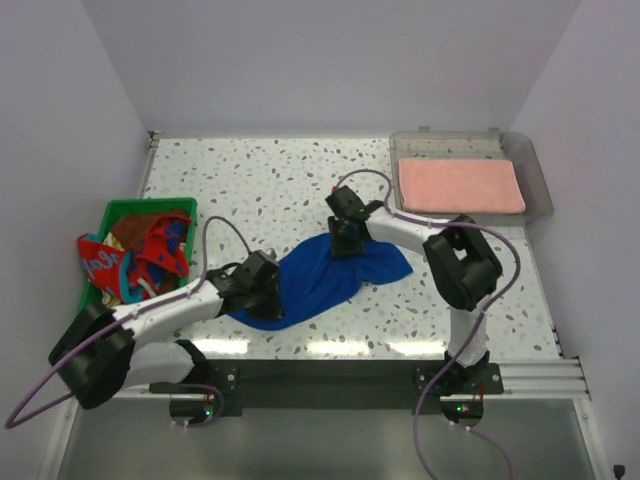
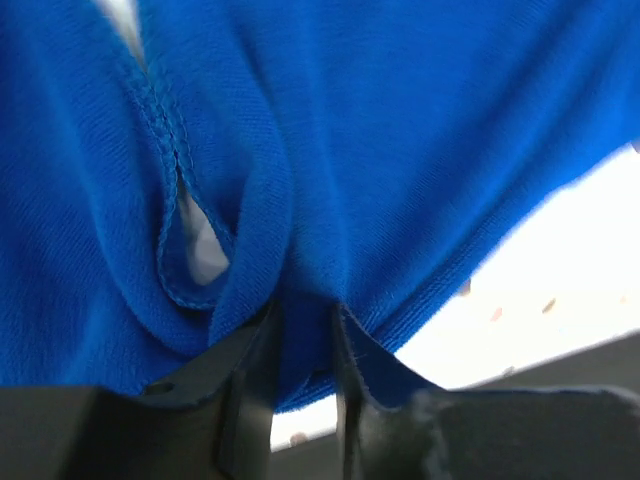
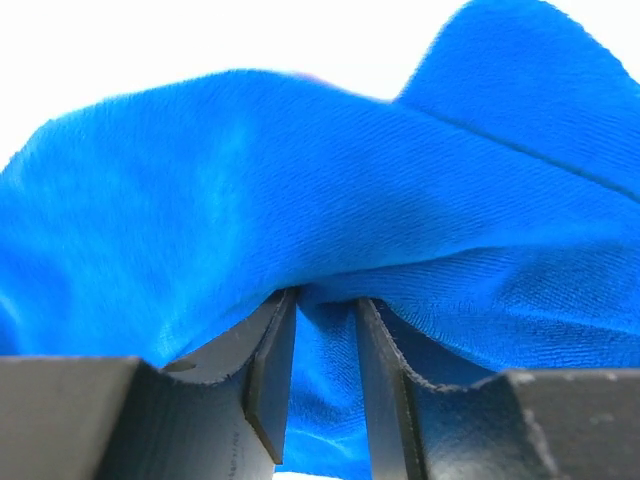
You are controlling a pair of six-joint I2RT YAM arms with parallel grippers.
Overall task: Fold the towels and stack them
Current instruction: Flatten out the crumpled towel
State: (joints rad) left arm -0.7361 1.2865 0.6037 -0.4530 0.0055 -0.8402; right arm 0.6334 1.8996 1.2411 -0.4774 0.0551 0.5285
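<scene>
My left gripper has its two fingers part open over a thick fold of the blue towel; the cloth fills the narrow gap between them and bulges out above the tips. Just to the left of this fold a stitched hem runs down in a loop, and through the loop a little of the light surface below is visible. On the lower right the towel ends in another hem, and past it the speckled table shows.

My right gripper is also part open over the same towel. A bit of cloth sits between its fingers, and the rest rises over them like a ridge. In this wrist view I cannot see any hem near the tips.

From above, the blue towel lies crumpled on the near middle of the table, between my two arms. The left gripper is at its near left end and the right gripper is at its far side, a bit right of centre. One corner spreads flat toward the right. The rounded near edge of the towel is close to the front edge of the table.

Bare speckled surface lies on the far side of the towel. On the left stands the green basket with a patterned towel heaped in it. At the far right, well apart, the clear tray holds a folded pink towel.
</scene>
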